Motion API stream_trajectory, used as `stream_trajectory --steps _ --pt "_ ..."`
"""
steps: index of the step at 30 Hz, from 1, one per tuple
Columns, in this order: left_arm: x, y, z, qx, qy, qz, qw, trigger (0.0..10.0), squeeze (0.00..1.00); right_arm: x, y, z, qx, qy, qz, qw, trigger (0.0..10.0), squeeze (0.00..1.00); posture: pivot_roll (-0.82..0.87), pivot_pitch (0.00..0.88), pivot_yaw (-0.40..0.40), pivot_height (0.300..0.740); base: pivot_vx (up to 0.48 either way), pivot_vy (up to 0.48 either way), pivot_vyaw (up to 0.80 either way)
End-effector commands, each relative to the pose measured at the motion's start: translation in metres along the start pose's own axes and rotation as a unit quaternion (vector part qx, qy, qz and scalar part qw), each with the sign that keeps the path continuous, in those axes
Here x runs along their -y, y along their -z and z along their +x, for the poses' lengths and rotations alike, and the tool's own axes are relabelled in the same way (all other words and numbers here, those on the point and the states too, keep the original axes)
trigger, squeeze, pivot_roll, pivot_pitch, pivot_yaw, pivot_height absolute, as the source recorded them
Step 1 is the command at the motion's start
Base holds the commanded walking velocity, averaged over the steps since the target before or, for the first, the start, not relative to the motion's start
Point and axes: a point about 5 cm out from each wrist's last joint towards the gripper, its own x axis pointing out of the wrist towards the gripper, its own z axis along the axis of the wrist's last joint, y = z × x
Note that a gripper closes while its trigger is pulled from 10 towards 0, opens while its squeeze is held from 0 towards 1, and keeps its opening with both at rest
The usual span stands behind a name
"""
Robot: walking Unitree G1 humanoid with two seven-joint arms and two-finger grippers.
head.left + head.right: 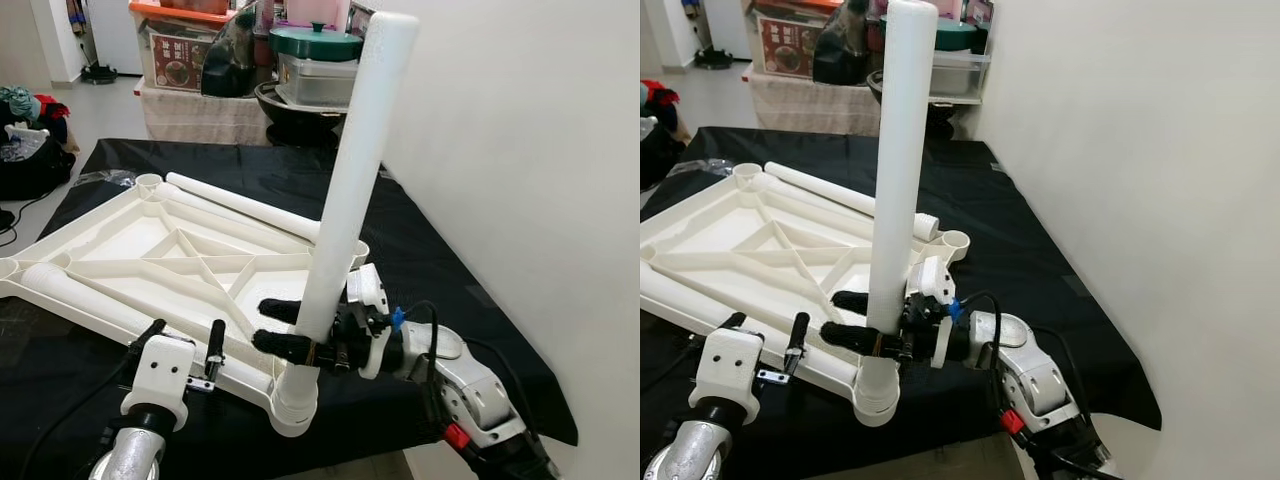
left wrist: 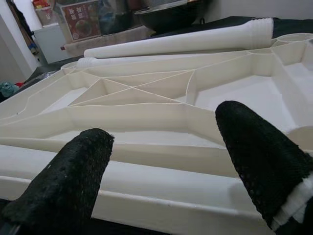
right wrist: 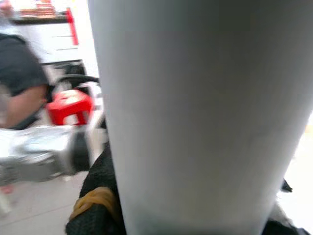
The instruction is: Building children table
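White wall (image 1: 520,150) beside black-draped table (image 1: 430,250), cluttered storage boxes (image 1: 180,55) on pale floor (image 1: 105,110) behind.

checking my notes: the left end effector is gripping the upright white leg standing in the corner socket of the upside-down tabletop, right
Wrong arm. In the left eye view, the right end effector grips the upright white leg standing in the corner socket of the upside-down tabletop. The left end effector sits open beside it.

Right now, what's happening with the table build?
The white tabletop lies upside down on the black cloth. The right gripper is shut on a white leg, holding it upright in the near corner socket. The left gripper is open, poised at the tabletop's near edge and holding nothing. Three more legs lie on the tabletop, two along the far side and one along the near side.
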Motion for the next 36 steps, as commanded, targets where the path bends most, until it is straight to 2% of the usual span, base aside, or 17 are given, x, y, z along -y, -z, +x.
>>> stream_trajectory --steps 1,2,3,4,5,6,8,9,10,13,16,20,21,24,25,27,36 --pt "0.001 0.002 0.000 -0.002 0.003 -0.004 1.000 10.0 0.00 0.030 0.030 -0.007 -0.085 0.201 0.008 0.976 10.0 0.00 0.16 0.000 -0.146 0.740 0.000 0.000 0.00" --pt "0.001 0.003 0.000 -0.002 0.003 -0.004 1.000 10.0 0.00 0.039 0.035 -0.011 -0.100 0.270 0.010 0.958 10.0 0.00 0.16 0.000 -0.146 0.740 0.000 0.000 0.00" --pt "0.001 0.003 0.000 -0.002 0.003 -0.004 1.000 10.0 0.00 0.039 0.035 -0.011 -0.100 0.270 0.010 0.958 10.0 0.00 0.16 0.000 -0.146 0.740 0.000 0.000 0.00" --pt "0.002 0.003 0.000 -0.002 0.004 -0.004 1.000 10.0 0.00 0.050 0.042 -0.022 -0.120 0.350 0.022 0.929 10.0 0.00 0.15 0.000 -0.143 0.740 0.000 0.000 0.00" --pt "0.003 0.004 0.000 -0.002 0.004 -0.004 1.000 10.0 0.00 0.054 0.046 -0.029 -0.131 0.392 0.029 0.910 10.0 0.00 0.15 0.000 -0.143 0.740 0.000 0.000 0.00" --pt "0.003 0.004 0.000 -0.002 0.004 -0.004 1.000 10.0 0.00 0.054 0.046 -0.029 -0.131 0.392 0.029 0.910 10.0 0.00 0.15 0.000 -0.143 0.740 0.000 0.000 0.00" --pt "0.004 0.004 -0.001 -0.003 0.006 -0.005 1.000 10.0 0.00 0.058 0.064 -0.049 -0.156 0.474 0.075 0.863 10.0 0.00 0.15 0.000 -0.141 0.740 0.000 0.000 0.00" --pt "0.004 0.004 -0.001 -0.003 0.006 -0.005 1.000 10.0 0.00 0.058 0.064 -0.049 -0.156 0.474 0.075 0.863 10.0 0.00 0.15 0.000 -0.141 0.740 0.000 0.000 0.00" --pt "0.005 0.004 0.000 -0.003 0.007 -0.006 1.000 10.0 0.00 0.055 0.083 -0.069 -0.192 0.530 0.093 0.821 10.0 0.00 0.15 0.000 -0.140 0.740 0.000 0.000 0.00" --pt "0.005 0.004 0.001 -0.003 0.007 -0.006 1.000 10.0 0.00 0.053 0.089 -0.073 -0.206 0.542 0.096 0.809 10.0 0.00 0.15 0.000 -0.140 0.740 0.000 0.000 0.00" --pt "0.005 0.005 0.001 -0.004 0.007 -0.006 1.000 10.0 0.00 0.052 0.091 -0.072 -0.207 0.541 0.105 0.808 10.0 0.00 0.14 0.000 -0.140 0.740 0.000 0.000 0.00" --pt "0.007 0.005 0.002 -0.005 0.011 -0.008 1.000 10.0 0.00 0.055 0.094 -0.065 -0.199 0.573 0.133 0.784 10.0 0.00 0.14 0.000 -0.139 0.740 0.000 0.000 0.00" --pt "0.007 0.005 0.002 -0.005 0.011 -0.008 1.000 10.0 0.00 0.055 0.094 -0.065 -0.199 0.573 0.133 0.784 10.0 0.00 0.14 0.000 -0.139 0.740 0.000 0.000 0.00" --pt "0.007 0.005 0.003 -0.005 0.012 -0.008 1.000 10.0 0.00 0.058 0.093 -0.068 -0.188 0.606 0.139 0.760 10.0 0.00 0.14 0.000 -0.139 0.740 0.000 0.000 0.00" --pt "0.007 0.005 0.003 -0.005 0.012 -0.008 1.000 10.0 0.00 0.058 0.093 -0.068 -0.188 0.606 0.139 0.760 10.0 0.00 0.14 0.000 -0.139 0.740 0.000 0.000 0.00" --pt "0.007 0.004 0.005 -0.004 0.012 -0.008 1.000 10.0 0.00 0.058 0.095 -0.077 -0.177 0.645 0.148 0.729 10.0 0.00 0.14 0.000 -0.136 0.740 0.000 0.000 0.00" --pt "0.008 0.004 0.007 -0.003 0.011 -0.009 1.000 10.0 0.00 0.056 0.097 -0.083 -0.170 0.664 0.147 0.714 10.0 0.00 0.13 0.000 -0.130 0.740 0.000 0.000 0.00"
